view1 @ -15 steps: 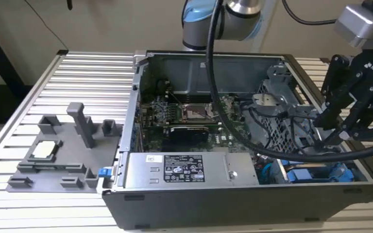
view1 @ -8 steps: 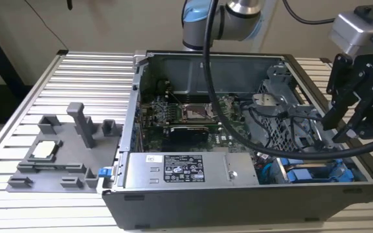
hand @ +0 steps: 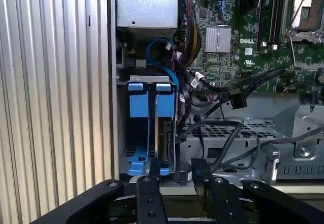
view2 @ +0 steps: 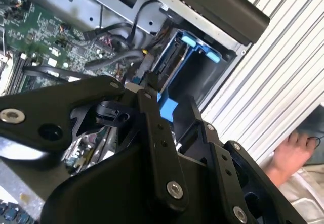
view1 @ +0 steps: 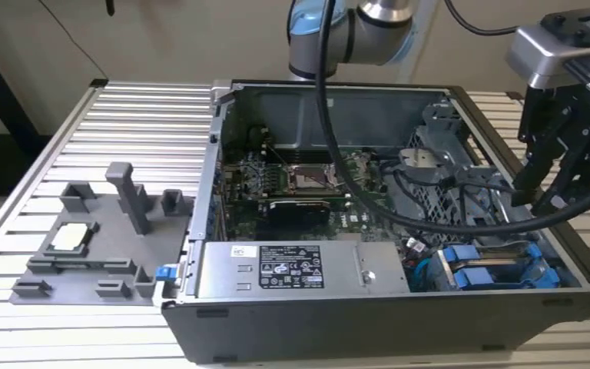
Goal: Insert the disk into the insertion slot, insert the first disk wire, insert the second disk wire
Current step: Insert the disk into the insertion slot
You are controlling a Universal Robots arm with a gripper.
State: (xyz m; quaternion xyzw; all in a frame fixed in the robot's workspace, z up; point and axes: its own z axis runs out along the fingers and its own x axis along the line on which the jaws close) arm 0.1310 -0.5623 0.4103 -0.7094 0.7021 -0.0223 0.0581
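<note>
The disk (hand: pixel 165 138) stands on edge in its blue carrier frame (hand: pixel 163 100) inside the insertion slot (hand: pixel 150 78) of the dark drive cage, its connector edge showing. A second blue carrier (hand: pixel 137 128) sits beside it. In the exterior view the blue carriers (view1: pixel 492 266) lie at the case's front right corner. My gripper (hand: pixel 177 172) hovers just above the cage, open, with nothing between its fingers (hand: pixel 151 176). It hangs over the case's right side (view1: pixel 547 198). A loose black wire plug (hand: pixel 238 101) and a blue wire loop (hand: pixel 158 52) lie near the cage.
The open computer case (view1: pixel 377 323) lies on a slatted metal table (view1: pixel 120 138). A grey labelled power-supply box (view1: pixel 285 269) sits beside the cage. A grey fixture (view1: pixel 95 238) stands on the exterior view's left. A person's hand (view2: pixel 291 153) rests at the table's edge. Black cables (view1: pixel 449 219) cross the case.
</note>
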